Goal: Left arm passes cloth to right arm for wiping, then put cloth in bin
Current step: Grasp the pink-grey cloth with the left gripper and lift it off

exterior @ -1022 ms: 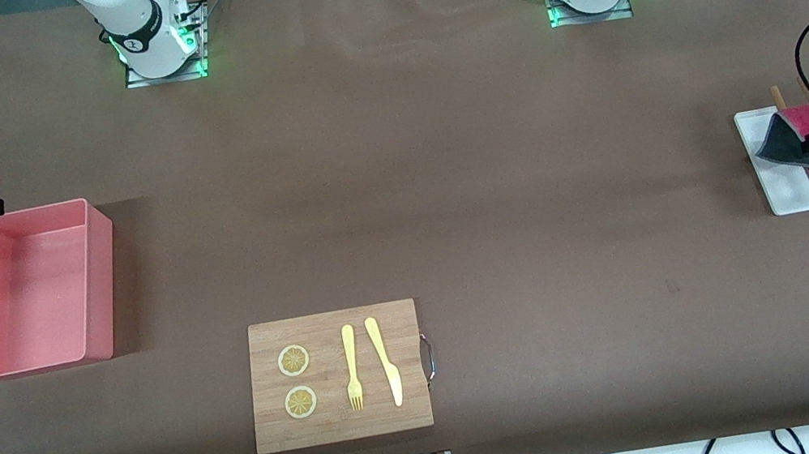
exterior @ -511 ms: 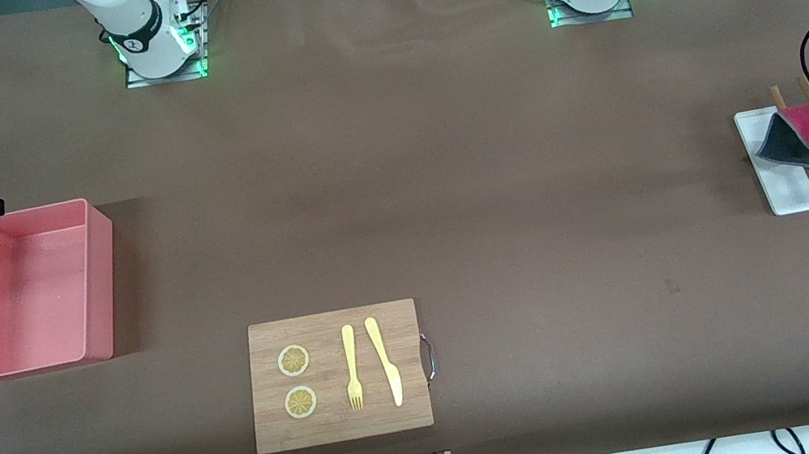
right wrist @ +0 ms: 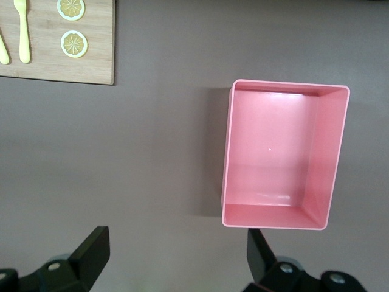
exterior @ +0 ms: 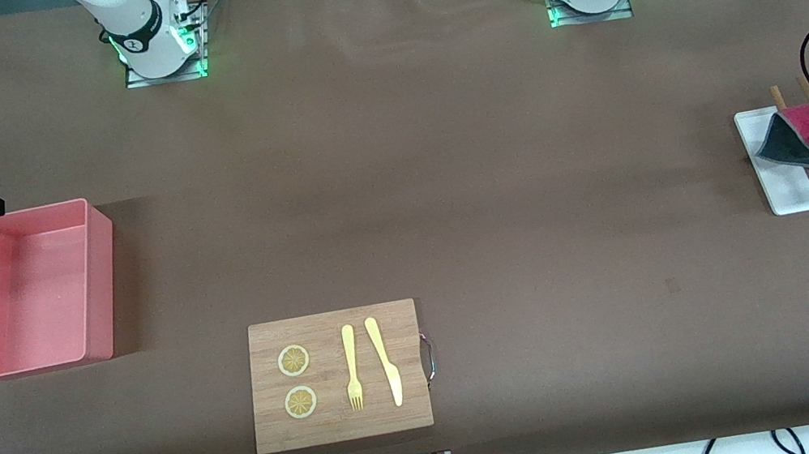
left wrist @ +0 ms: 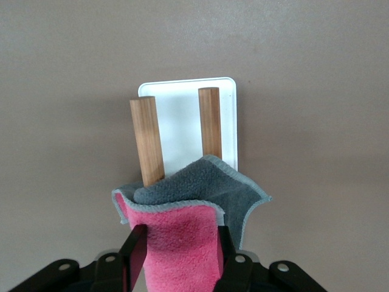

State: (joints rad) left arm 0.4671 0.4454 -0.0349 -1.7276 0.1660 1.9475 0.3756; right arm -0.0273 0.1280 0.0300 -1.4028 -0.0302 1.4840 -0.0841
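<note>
Closing on the cloth (left wrist: 182,234), our left gripper (left wrist: 181,255) has narrowed from wide open to about half open around the pink fold, which is draped over two wooden rods (left wrist: 148,141) on the white tray (exterior: 778,185) at three o'clock. We judge pickup imminent. Our right gripper (right wrist: 176,255) waits spread and empty beside the bin (exterior: 29,290) at nine o'clock.

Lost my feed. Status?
Left gripper about half open, still closing on cloth over white tray. Right gripper open, waiting above table beside bin. Nothing blocking.
</note>
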